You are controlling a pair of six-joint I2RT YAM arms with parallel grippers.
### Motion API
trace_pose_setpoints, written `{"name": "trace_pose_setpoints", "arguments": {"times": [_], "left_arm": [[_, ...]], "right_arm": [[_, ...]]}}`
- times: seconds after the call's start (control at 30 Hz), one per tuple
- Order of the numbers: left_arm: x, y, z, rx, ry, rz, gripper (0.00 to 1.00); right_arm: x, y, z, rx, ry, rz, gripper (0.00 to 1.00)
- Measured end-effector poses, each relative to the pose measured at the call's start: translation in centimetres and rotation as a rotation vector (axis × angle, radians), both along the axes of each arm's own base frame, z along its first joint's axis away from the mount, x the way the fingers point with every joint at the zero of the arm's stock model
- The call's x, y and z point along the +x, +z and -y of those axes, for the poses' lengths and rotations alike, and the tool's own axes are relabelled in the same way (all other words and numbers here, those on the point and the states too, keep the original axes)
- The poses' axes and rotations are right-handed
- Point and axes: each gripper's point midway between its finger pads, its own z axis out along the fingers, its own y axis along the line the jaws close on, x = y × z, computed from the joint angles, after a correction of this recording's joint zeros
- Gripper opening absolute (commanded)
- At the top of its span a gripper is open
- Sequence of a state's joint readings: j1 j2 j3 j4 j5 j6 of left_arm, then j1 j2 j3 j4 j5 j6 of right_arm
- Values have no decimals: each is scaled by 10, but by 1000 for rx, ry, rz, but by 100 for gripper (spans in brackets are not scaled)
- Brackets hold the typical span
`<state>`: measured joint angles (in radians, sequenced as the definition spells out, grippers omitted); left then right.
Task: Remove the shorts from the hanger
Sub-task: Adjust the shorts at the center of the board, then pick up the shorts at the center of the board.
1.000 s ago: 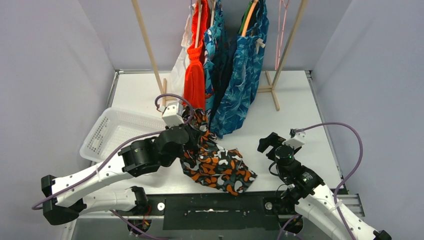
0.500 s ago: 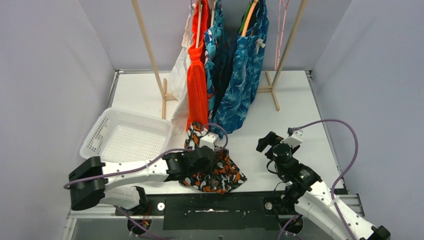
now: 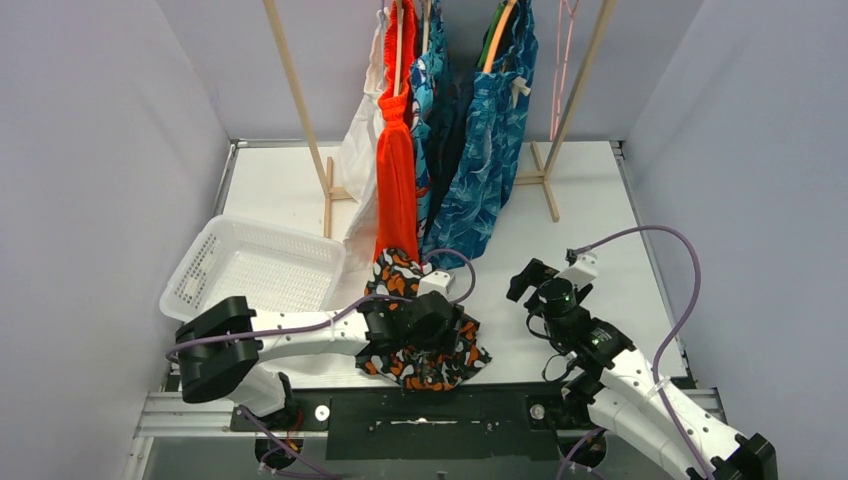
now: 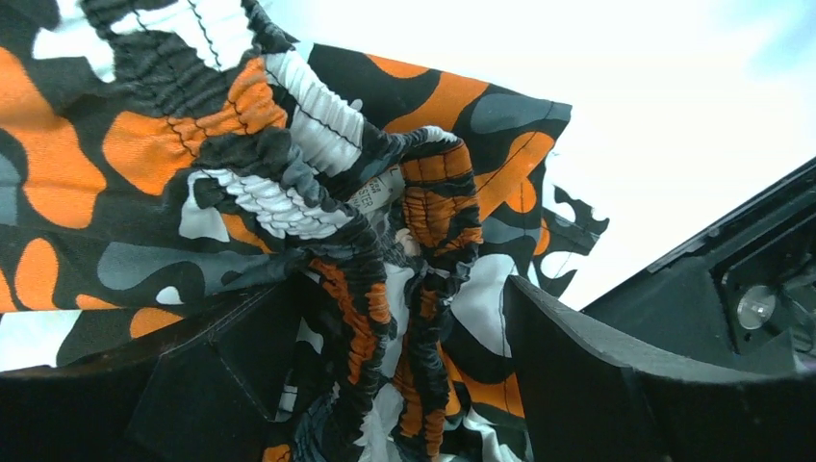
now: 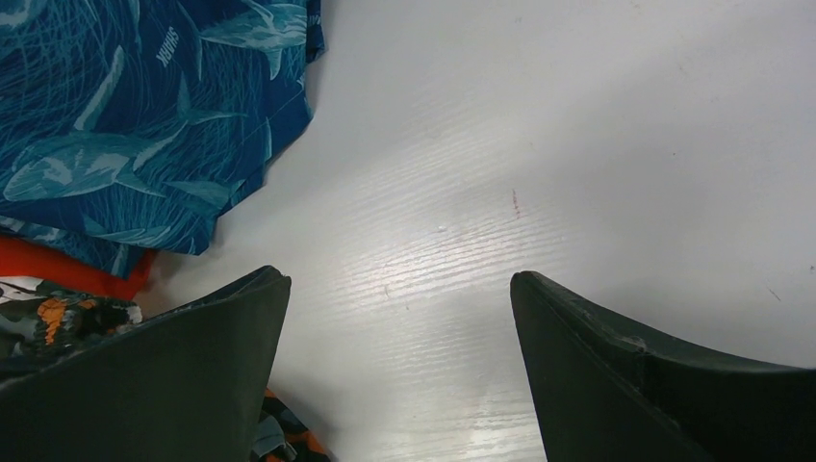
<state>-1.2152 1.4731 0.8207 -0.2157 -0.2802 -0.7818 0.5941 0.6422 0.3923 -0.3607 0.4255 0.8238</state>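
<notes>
writing: "SHARK" on teal shark shorts [image 5: 125, 125], upper left of right wrist view; sewn tag [image 4: 373, 192] too small to read | texture: camouflage shorts [image 4: 144, 144], soft, gathered elastic waistband | place: heaped lower centre of overhead view on white table [image 3: 600, 200] | left claw [image 4: 399, 289]: fingers apart, bunched waistband between | right claw [image 5: 399, 279]: fingers apart, above table

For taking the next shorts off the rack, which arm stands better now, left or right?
Right, probably. The right gripper is open, empty and near the teal shark shorts. The left gripper is low over the camouflage shorts, fabric between its fingers.
</notes>
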Motion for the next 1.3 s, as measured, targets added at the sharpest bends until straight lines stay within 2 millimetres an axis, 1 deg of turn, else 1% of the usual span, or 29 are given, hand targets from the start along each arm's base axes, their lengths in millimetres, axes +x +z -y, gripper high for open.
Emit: {"name": "trace_pose_setpoints", "arguments": {"times": [0.1,0.13,0.2,0.27,0.33,0.37,0.4,0.5,0.57,0.63,0.67,0.77,0.83,0.87,0.93,1.0,1.03,1.07,1.13,1.23,1.3], "left_arm": [[-2,-11,-2,45,-5,-17,78],[-4,-16,-3,64,-8,-23,80],[-8,-28,-7,109,-10,-38,80],[-10,-41,-13,169,12,-56,81],[-10,-43,-9,194,31,-48,81],[-10,-45,-9,215,41,-36,77],[-11,-46,-8,233,47,-23,68],[-9,-52,-11,318,74,24,35],[-11,-53,-1,329,93,33,17],[-14,-54,8,349,107,55,2],[-15,-54,10,359,116,68,0],[-14,-50,13,372,141,103,0],[-14,-47,12,367,166,107,0],[-14,-46,9,370,178,105,0],[-15,-43,-6,409,200,101,0],[-15,-34,-23,446,228,110,0],[-14,-24,-34,459,254,123,0],[-12,-14,-40,454,275,135,0],[-7,13,-52,421,326,172,0],[1,58,-73,333,407,228,0],[6,84,-87,279,450,262,0]], "right_arm": [[0,-4,-1,-2,5,-19,89],[0,-6,-1,-4,6,-24,89],[-1,-8,0,-5,-3,-36,92],[-2,-7,5,5,-41,-45,93],[-3,-3,11,20,-84,-32,94],[-4,0,13,30,-100,-19,94],[-4,5,15,43,-112,-1,94],[-4,17,20,80,-135,52,94],[-4,24,23,102,-152,79,94],[-5,23,25,103,-165,77,94],[-6,21,26,99,-168,70,94],[-8,14,27,83,-178,43,94],[-8,10,28,74,-183,25,94],[-8,8,28,70,-183,19,94],[-8,6,28,62,-186,8,94],[-8,3,29,55,-191,-1,94],[-8,2,30,52,-193,-4,94],[-8,2,30,51,-193,-6,94],[-8,2,30,50,-194,-7,94],[-8,1,30,50,-196,-8,94],[-8,1,31,51,-200,-8,94]]}}
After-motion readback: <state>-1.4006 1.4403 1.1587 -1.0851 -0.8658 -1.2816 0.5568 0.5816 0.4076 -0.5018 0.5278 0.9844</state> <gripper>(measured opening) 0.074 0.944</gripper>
